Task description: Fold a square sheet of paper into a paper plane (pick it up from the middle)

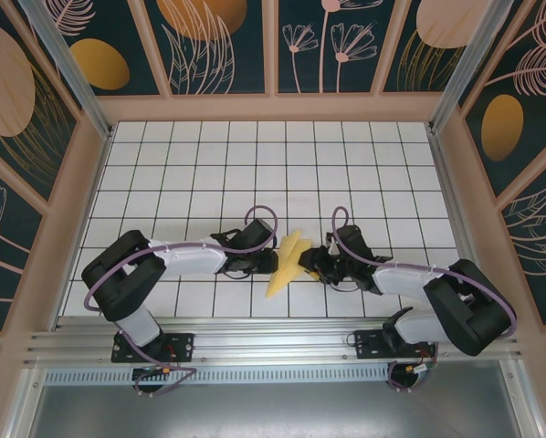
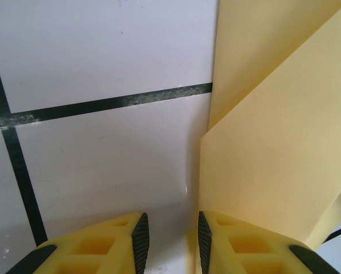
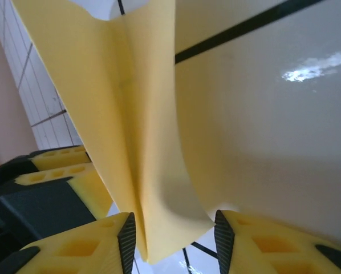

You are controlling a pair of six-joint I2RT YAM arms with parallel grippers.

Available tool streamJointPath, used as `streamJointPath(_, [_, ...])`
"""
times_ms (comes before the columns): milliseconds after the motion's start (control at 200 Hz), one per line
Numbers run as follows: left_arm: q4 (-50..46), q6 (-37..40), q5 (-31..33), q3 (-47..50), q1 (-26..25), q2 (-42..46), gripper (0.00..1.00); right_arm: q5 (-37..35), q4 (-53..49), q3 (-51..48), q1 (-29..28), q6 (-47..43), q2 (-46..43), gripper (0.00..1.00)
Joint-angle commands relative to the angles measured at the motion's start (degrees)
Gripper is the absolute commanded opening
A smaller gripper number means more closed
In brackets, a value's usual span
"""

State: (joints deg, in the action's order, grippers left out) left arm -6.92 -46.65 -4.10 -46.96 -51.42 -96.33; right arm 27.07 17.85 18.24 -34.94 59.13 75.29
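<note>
Fingers [image 2: 139, 240] of the left gripper [image 2: 169, 242] stand slightly apart, the square sheet of paper [image 2: 273, 171] just beside 1 pad. Right wrist: the right gripper [image 3: 173, 237] has its jaws apart astride the paper's crease, not clamped. From above it lies (part-folded) between both grippers. Light, floppy, easily crumpled: pinch the centre crease.

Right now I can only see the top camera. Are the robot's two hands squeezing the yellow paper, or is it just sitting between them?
Observer: Not squeezed on the right. The right wrist view shows the paper's folded crease sitting inside the right gripper, jaws apart on either side of it.
Operator: And the other hand?
Observer: The left wrist view shows the left gripper's jaws a little apart, with white table showing between them. The paper's edge lies just beside them.
</note>
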Motion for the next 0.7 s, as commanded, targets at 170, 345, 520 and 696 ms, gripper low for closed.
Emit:
streamJointPath(170, [3.8, 0.4, -4.4, -0.3, -0.6, -4.1, 0.32, 2.1, 6.6, 1.2, -0.4, 0.3, 1.0, 0.46])
streamJointPath(345, [3.7, 0.1, -4.2, -0.3, -0.6, -4.1, 0.32, 2.6, 7.2, 2.0, -0.5, -1.6, 1.0, 0.51])
streamJointPath(520, [3.9, -0.3, -4.3, -0.2, -0.6, -4.1, 0.32, 3.8, 8.6, 1.5, -0.6, -2.5, 0.9, 0.55])
streamJointPath(696, [4.1, -0.4, -4.4, -0.2, -0.6, -3.9, 0.32, 3.6, 10.1, 1.3, -2.1, -3.2, 0.5, 0.6])
